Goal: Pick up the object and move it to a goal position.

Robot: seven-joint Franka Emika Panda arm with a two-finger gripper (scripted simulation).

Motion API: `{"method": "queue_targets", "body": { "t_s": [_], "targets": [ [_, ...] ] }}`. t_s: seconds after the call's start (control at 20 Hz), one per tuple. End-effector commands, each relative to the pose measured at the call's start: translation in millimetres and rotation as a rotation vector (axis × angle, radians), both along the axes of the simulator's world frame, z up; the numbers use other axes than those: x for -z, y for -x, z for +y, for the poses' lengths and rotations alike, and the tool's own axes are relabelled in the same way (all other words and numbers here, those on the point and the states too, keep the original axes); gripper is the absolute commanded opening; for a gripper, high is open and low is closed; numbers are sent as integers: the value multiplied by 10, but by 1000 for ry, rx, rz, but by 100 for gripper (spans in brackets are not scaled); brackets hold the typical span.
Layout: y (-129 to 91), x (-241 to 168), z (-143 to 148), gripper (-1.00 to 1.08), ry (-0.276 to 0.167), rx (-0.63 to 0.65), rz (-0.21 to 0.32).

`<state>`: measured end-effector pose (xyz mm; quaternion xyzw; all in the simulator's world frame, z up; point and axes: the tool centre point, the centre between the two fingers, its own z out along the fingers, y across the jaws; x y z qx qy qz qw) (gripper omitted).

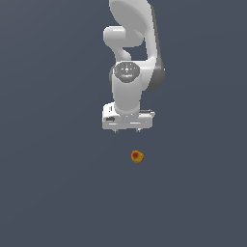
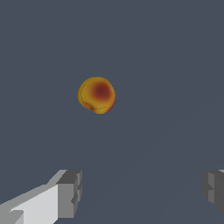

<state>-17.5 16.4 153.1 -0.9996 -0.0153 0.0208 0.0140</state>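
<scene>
The object [image 1: 137, 156], a small roundish yellow-orange lump with a red patch on it, lay alone on the flat dark grey-blue floor [image 1: 53, 193]. Seen from the wrist, the object [image 2: 96, 95] showed its red blotch near the middle, shading out to orange and yellow at the rim, and nothing touched it.

The gripper [image 1: 128, 130] hung apart from the object, higher in the exterior view and a little toward that view's left of it, with bare floor showing between the two. Its short fingertips [image 1: 116, 131] pointed down from the white hand block. In the wrist view the two grey pads [image 2: 70, 194] stood wide apart, the gripper [image 2: 142, 190] gaping with nothing between the jaws; the object sat beyond them, nearer the pad backed by white.

Above the gripper rose the white arm [image 1: 129, 53], its rounded links stacked up and out of the frame.
</scene>
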Motion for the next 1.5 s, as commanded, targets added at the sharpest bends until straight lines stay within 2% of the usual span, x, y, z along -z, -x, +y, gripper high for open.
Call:
{"method": "queue_targets", "body": {
  "t_s": [0.0, 0.4, 0.75, 1.05, 1.45],
  "targets": [
    [68, 76, 34, 100, -1, -4, 25],
    [71, 92, 43, 100, -1, -14, 28],
    [13, 133, 71, 100, 1, -92, 22],
    [-80, 200, 119, 100, 3, -217, 14],
    [-254, 333, 218, 100, 4, -458, -3]
  ]
}}
